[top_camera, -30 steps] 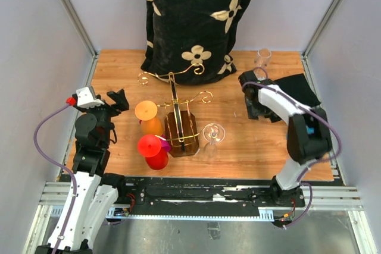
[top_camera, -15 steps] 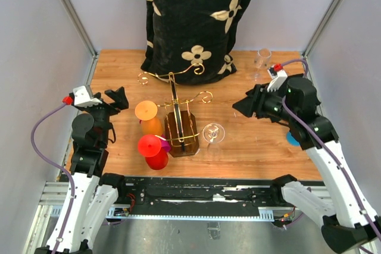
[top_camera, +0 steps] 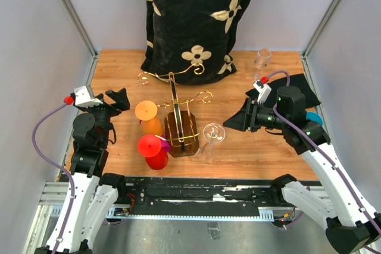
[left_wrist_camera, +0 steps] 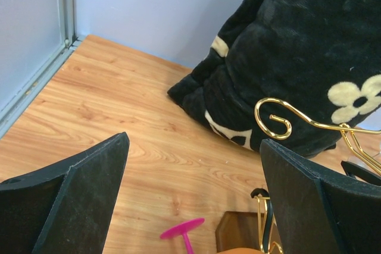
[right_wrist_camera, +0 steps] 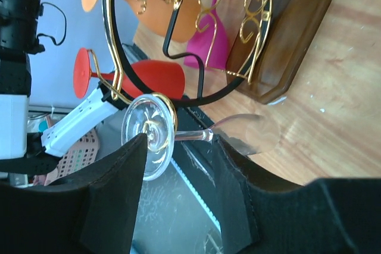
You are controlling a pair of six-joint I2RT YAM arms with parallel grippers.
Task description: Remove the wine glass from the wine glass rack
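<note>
The right hand [top_camera: 228, 124] (half spread, pinching nothing) faced the stem of the glass [top_camera: 213, 133], whose foot hung in the rack [top_camera: 181, 132].

The right pincer [top_camera: 231, 124] has swung toward the wine glass [top_camera: 213, 132], jaws seemingly narrower.
</note>
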